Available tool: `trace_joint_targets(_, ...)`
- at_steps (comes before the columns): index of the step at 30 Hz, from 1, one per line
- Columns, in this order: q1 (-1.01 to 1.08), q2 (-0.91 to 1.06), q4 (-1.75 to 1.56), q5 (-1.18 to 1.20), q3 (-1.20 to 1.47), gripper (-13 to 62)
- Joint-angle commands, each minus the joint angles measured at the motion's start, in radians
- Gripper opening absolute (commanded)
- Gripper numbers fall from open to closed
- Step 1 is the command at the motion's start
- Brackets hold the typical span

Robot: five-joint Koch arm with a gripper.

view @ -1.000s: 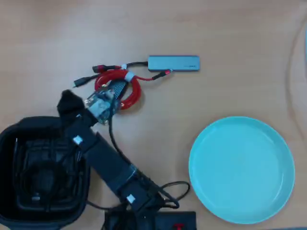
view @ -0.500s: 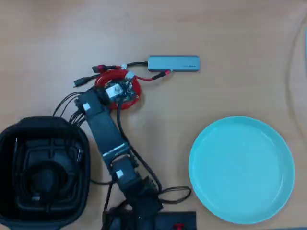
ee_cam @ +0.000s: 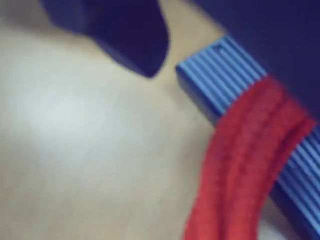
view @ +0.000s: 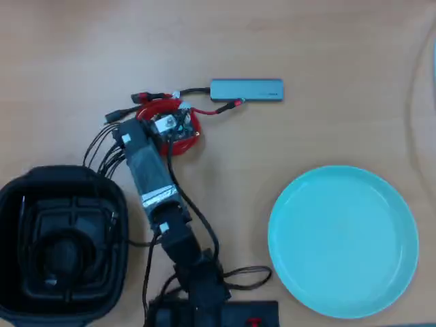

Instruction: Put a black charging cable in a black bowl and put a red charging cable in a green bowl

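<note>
Overhead view: gripper (view: 170, 124) is seen directly over the red charging cable (view: 191, 131), coiled at approx. 11 o'clock of the table (view: 327, 48). In wrist view the cable (ee_cam: 240, 165) is draped across a ribbed blue object (ee_cam: 220, 75); jaw state can't be told. Black charging cable (view: 58, 252) lies inside black bowl (view: 13, 197) at 8 o'clock; green bowl (view: 340, 242) at 4 o'clock. Grey hub (view: 246, 89) sits at 12.
</note>
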Motion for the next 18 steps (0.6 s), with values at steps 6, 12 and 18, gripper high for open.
trace_joint_targets(6,0.046,-0.057,0.009,0.078,-0.023,52.0)
trace_joint_targets(12,0.055,-0.084,0.011,0.067,-0.02,52.2)
trace_joint_targets(18,0.055,-0.083,0.003,0.064,-0.012,51.8)
